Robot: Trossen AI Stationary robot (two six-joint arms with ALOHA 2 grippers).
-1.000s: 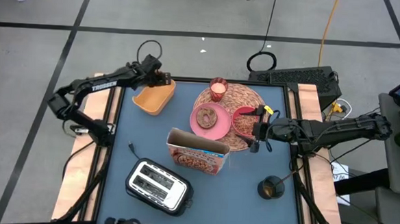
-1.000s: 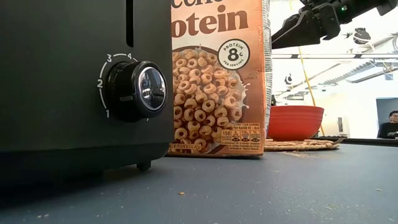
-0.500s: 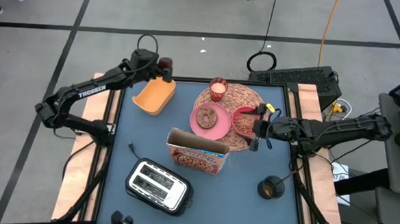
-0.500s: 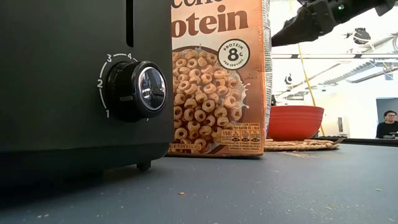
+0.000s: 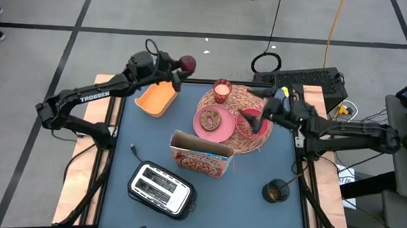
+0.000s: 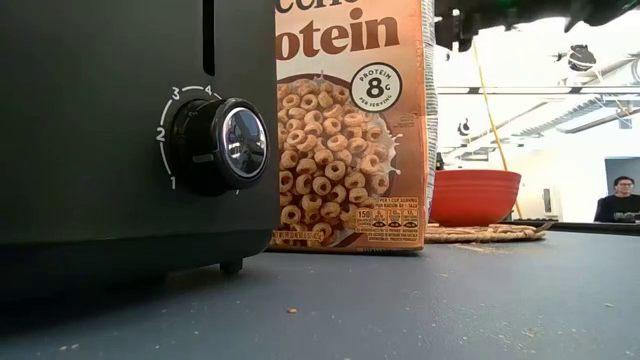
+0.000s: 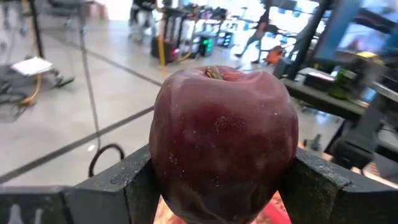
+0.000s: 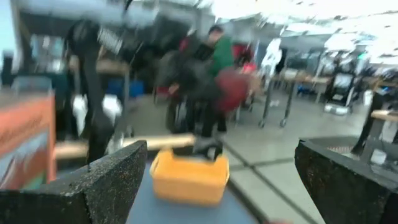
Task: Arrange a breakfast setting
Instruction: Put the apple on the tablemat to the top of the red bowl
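My left gripper [image 5: 180,65] is over the table's far left edge, shut on a dark red fruit [image 5: 187,61] above the orange bin [image 5: 155,97]. A round straw mat [image 5: 254,97] carries a pink plate [image 5: 220,132] with a bagel [image 5: 209,118], a red bowl [image 5: 247,123] and a small glass [image 5: 222,91]. The brown cereal box [image 5: 203,154] stands in front of the mat. My right gripper [image 5: 260,107] hovers open above the red bowl, nothing between its fingers [image 8: 93,180]. My left gripper pinches the dark red fruit by its two opposite sides [image 7: 163,155], one finger [image 7: 121,183] on each. The fingers come about level from the table's left. The fruit sits upright, stem end [image 7: 212,73] up, lifted clear of the bin and table.
A black toaster [image 5: 159,188] stands at the near left, a small black round object [image 5: 276,191] at the near right. In the low view the toaster [image 6: 120,130] and cereal box [image 6: 350,120] fill the foreground. A person [image 6: 622,198] sits beyond the table.
My left gripper has risen from over the orange bin and gone toward the right with the fruit, tipping from pointing down to about level. My right gripper has swung toward the far edge, from beside the bowl to above it, and tipped up, staying open.
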